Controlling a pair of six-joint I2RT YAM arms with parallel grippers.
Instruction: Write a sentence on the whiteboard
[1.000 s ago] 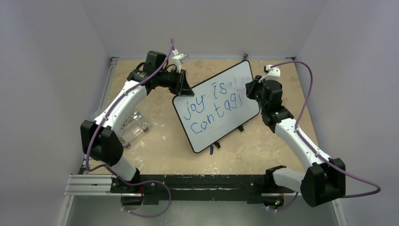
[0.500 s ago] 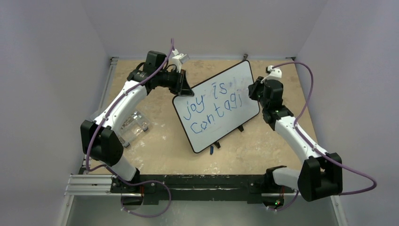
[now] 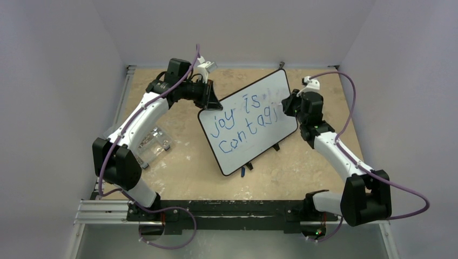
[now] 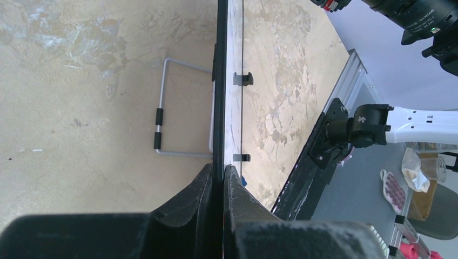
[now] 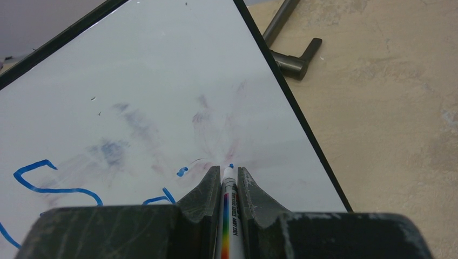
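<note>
My left end effector [image 4: 223, 171] clamps the whiteboard [image 3: 273, 86] by its edge; my right end effector [image 5: 228, 171] pinches a marker [image 5: 227, 216], both arms outstretched.

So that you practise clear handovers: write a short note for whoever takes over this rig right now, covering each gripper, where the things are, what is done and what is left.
Left gripper: shut on the edge of the whiteboard, steadying it.
Right gripper: shut on a marker, tip at the board's right side, by the end of the second line.
The whiteboard stands tilted on its feet mid-table, between the arms.
Done: the sentence reads "joy is" on top and "contagi" below, in blue.
Left: write "ous" to finish "contagious". There is little room before the right frame, so small letters seem wise.
</note>
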